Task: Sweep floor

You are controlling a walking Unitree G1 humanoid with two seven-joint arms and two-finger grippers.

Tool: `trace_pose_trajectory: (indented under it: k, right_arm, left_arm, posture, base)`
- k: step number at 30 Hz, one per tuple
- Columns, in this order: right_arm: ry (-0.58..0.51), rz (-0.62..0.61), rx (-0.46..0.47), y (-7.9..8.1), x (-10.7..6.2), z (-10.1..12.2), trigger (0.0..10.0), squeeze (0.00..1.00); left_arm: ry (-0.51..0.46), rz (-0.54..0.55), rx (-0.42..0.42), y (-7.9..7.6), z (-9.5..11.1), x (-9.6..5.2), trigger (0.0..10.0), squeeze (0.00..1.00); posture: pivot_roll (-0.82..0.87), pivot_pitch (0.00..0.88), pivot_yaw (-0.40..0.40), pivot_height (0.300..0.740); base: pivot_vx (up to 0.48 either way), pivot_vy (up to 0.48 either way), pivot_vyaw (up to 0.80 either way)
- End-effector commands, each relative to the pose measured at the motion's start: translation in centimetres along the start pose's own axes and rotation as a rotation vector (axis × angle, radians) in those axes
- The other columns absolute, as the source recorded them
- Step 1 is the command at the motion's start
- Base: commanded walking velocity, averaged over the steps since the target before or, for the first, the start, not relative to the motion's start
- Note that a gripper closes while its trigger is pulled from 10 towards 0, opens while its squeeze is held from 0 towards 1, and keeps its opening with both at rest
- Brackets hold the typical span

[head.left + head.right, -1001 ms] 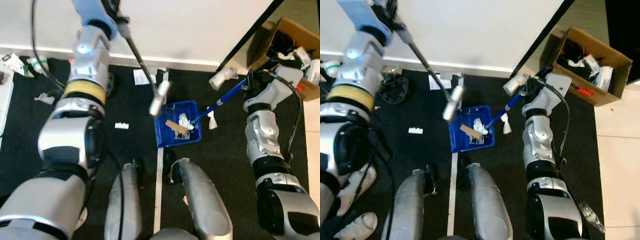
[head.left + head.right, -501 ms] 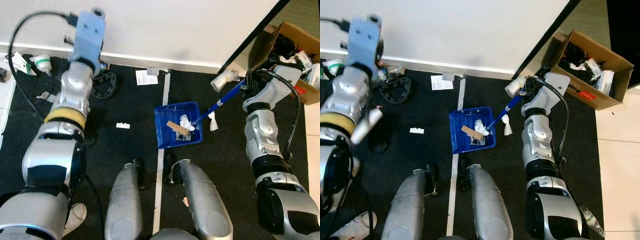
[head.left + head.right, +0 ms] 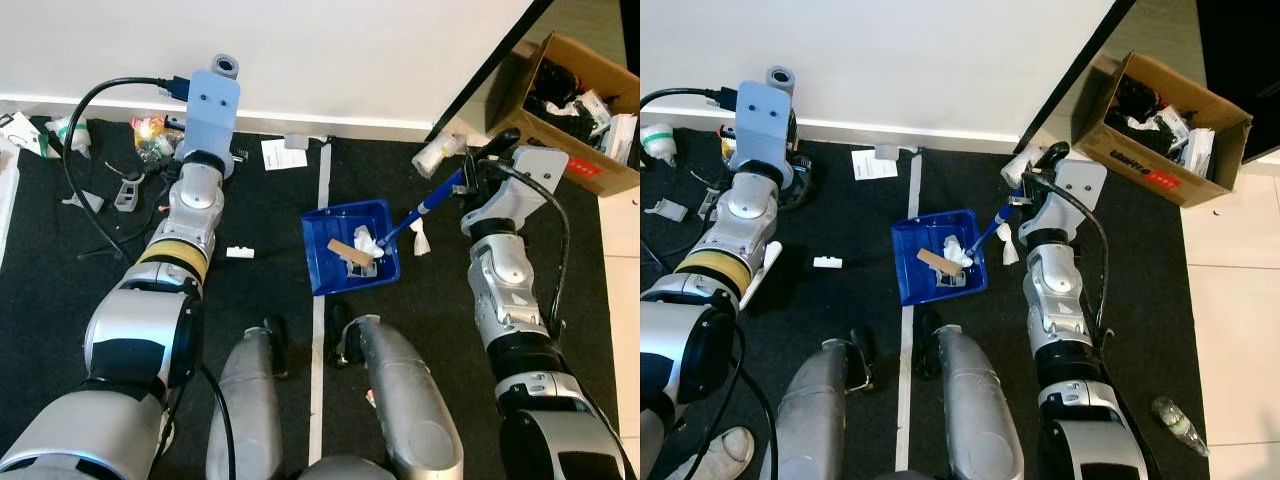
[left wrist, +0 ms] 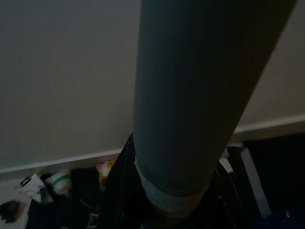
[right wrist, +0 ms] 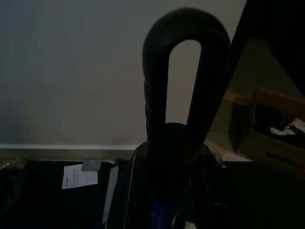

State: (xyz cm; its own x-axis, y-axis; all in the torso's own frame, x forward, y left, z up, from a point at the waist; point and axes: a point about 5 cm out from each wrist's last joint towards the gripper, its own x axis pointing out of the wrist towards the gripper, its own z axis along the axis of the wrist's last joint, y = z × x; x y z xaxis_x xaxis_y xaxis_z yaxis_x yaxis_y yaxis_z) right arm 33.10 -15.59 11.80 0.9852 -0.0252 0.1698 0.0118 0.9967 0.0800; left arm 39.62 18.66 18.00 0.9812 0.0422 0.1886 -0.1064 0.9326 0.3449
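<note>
holding the blue dustpan (image 3: 348, 246) by its long blue handle (image 3: 432, 205), the right gripper (image 3: 1032, 185) is clenched round the black looped grip at the handle's top. the pan sits on the dark carpet (image 3: 260, 290) just ahead of the robot's feet, with a wooden scrap (image 3: 351, 251) and crumpled white paper (image 3: 368, 242) already in it. the left gripper (image 4: 167, 210) reaches toward the wall and is clamped on a thick grey pole (image 4: 200, 95), judged to be the broom. collecting looks part done: a small white scrap (image 3: 238, 252) and a paper slip (image 3: 277, 153) lie loose on the carpet. next the broom head should come down behind the white scrap and push it toward the pan's open edge.
</note>
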Motion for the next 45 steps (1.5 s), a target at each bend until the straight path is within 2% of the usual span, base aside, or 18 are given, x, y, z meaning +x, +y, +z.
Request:
trace_pose_trajectory:
  k: [1, 7, 10, 12, 16, 19, 21, 22, 23, 25, 26, 30, 34, 38, 41, 43, 44, 45]
  right_arm:
    - [0.213, 0.043, -0.015, 0.7, -2.3, -4.2, 10.0, 0.00]
    - [0.222, 0.042, -0.015, 0.6, -2.5, -4.4, 10.0, 0.00]
    - [0.230, 0.040, -0.019, 0.3, -2.6, -4.4, 10.0, 0.00]
    - [0.241, 0.037, -0.024, -0.1, -2.8, -4.4, 10.0, 0.00]
    - [0.246, 0.036, -0.026, -0.2, -2.9, -4.4, 10.0, 0.00]
    - [0.254, 0.033, -0.024, -0.2, -3.1, -4.4, 10.0, 0.00]
    - [0.258, 0.032, -0.019, -0.2, -3.1, -4.4, 10.0, 0.00]
    - [0.262, 0.030, -0.014, -0.3, -3.1, -4.5, 10.0, 0.00]
    - [0.262, 0.030, -0.014, -0.3, -3.1, -4.5, 10.0, 0.00]
    - [0.270, 0.024, -0.007, -0.5, -3.0, -4.6, 10.0, 0.00]
    - [0.270, 0.024, -0.007, -0.5, -3.0, -4.6, 10.0, 0.00]
    - [0.283, 0.010, -0.003, -1.0, -2.9, -4.7, 10.0, 0.00]
    - [0.286, 0.007, -0.004, -1.1, -3.0, -4.7, 10.0, 0.00]
    - [0.283, 0.002, -0.004, -1.2, -3.0, -4.7, 10.0, 0.00]
    - [0.283, 0.000, -0.004, -1.3, -3.0, -4.7, 10.0, 0.00]
    - [0.284, -0.001, -0.002, -1.3, -3.0, -4.8, 10.0, 0.00]
    - [0.284, -0.001, -0.002, -1.3, -3.0, -4.8, 10.0, 0.00]
    - [0.284, -0.001, -0.001, -1.4, -2.9, -4.8, 10.0, 0.00]
  left_arm:
    - [-0.049, 0.019, -0.070, -1.5, 0.9, 0.0, 10.0, 0.00]
    - [-0.096, 0.080, -0.123, -1.7, 1.7, 0.1, 10.0, 0.00]
    - [-0.170, 0.160, -0.175, -1.1, 3.1, 0.4, 10.0, 0.00]
    - [-0.204, 0.175, -0.152, -0.7, 3.7, 0.6, 10.0, 0.00]
    - [-0.189, 0.159, -0.129, -0.7, 3.2, 0.5, 10.0, 0.00]
    - [-0.108, 0.132, -0.127, -1.2, 1.4, -0.2, 10.0, 0.00]
    - [-0.056, 0.116, -0.177, -1.9, 0.6, -0.5, 10.0, 0.00]
    - [-0.001, 0.089, -0.265, -3.1, 0.0, -0.8, 10.0, 0.00]
    - [-0.001, 0.089, -0.265, -3.1, 0.0, -0.8, 10.0, 0.00]
    - [0.060, 0.045, -0.464, -5.9, 0.4, -0.8, 10.0, 0.00]
    - [0.060, 0.045, -0.464, -5.9, 0.4, -0.8, 10.0, 0.00]
    - [0.005, -0.007, -0.707, -9.0, 4.8, 0.2, 10.0, 0.00]
    - [-0.050, -0.016, -0.780, -9.3, 7.5, 1.1, 10.0, 0.00]
    - [-0.128, 0.003, -0.846, -8.3, 10.1, 2.0, 10.0, 0.00]
    - [-0.151, 0.011, -0.848, -7.7, 10.5, 2.3, 10.0, 0.00]
    - [-0.215, -0.041, -0.684, -6.3, 11.1, 2.8, 10.0, 0.00]
    - [-0.215, -0.041, -0.684, -6.3, 11.1, 2.8, 10.0, 0.00]
    - [-0.225, -0.105, -0.570, -6.0, 10.7, 2.8, 10.0, 0.00]
  posture:
    - [-0.17, 0.497, -0.094, 0.740]
    - [-0.17, 0.499, -0.094, 0.740]
    - [-0.17, 0.497, -0.091, 0.740]
    - [-0.17, 0.492, -0.090, 0.740]
    - [-0.16, 0.493, -0.088, 0.740]
    - [-0.16, 0.487, -0.087, 0.740]
    - [-0.16, 0.483, -0.088, 0.740]
    - [-0.16, 0.480, -0.089, 0.740]
    - [-0.16, 0.480, -0.089, 0.740]
    - [-0.16, 0.472, -0.092, 0.740]
    - [-0.16, 0.472, -0.092, 0.740]
    - [-0.15, 0.466, -0.088, 0.740]
    - [-0.15, 0.461, -0.084, 0.740]
    - [-0.14, 0.449, -0.074, 0.740]
    - [-0.13, 0.446, -0.074, 0.740]
    - [-0.12, 0.438, -0.073, 0.740]
    - [-0.12, 0.438, -0.073, 0.740]
    - [-0.12, 0.436, -0.070, 0.740]
  base:
    - [0.000, 0.000, 0.00]
    - [0.000, 0.000, 0.00]
    - [0.000, 0.000, 0.00]
    - [0.000, 0.000, 0.00]
    - [0.000, 0.000, 0.00]
    - [0.000, 0.000, 0.00]
    - [0.000, 0.000, 0.00]
    - [0.000, 0.000, 0.00]
    - [0.000, 0.000, 0.00]
    - [0.000, 0.000, 0.00]
    - [0.000, 0.000, 0.00]
    - [0.000, 0.000, 0.00]
    - [0.000, 0.000, 0.00]
    - [0.000, 0.000, 0.00]
    - [0.000, 0.000, 0.00]
    - [0.000, 0.000, 0.00]
    - [0.000, 0.000, 0.00]
    - [0.000, 0.000, 0.00]
